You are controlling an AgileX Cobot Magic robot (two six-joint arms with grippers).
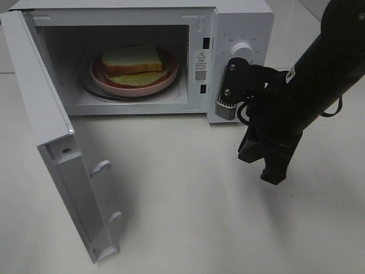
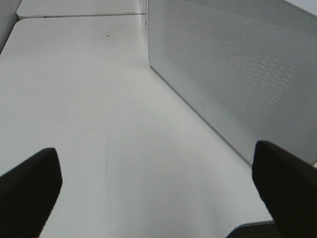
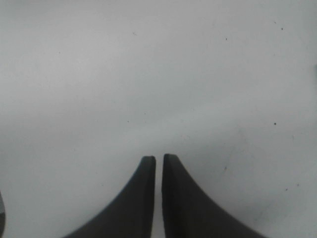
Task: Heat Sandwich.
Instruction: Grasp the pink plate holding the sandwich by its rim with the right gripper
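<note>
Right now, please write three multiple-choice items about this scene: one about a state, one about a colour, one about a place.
1. The microwave door is: A shut; B open; C missing.
2. The round plate under the sandwich is: A pink; B blue; C black.
3. The sandwich lies: A inside the microwave; B on the microwave door; C on top of the microwave.
Answers: 1 B, the door stands swung out to the side. 2 A, a pink rim shows around the bread. 3 A, it sits on the plate in the cavity.
</note>
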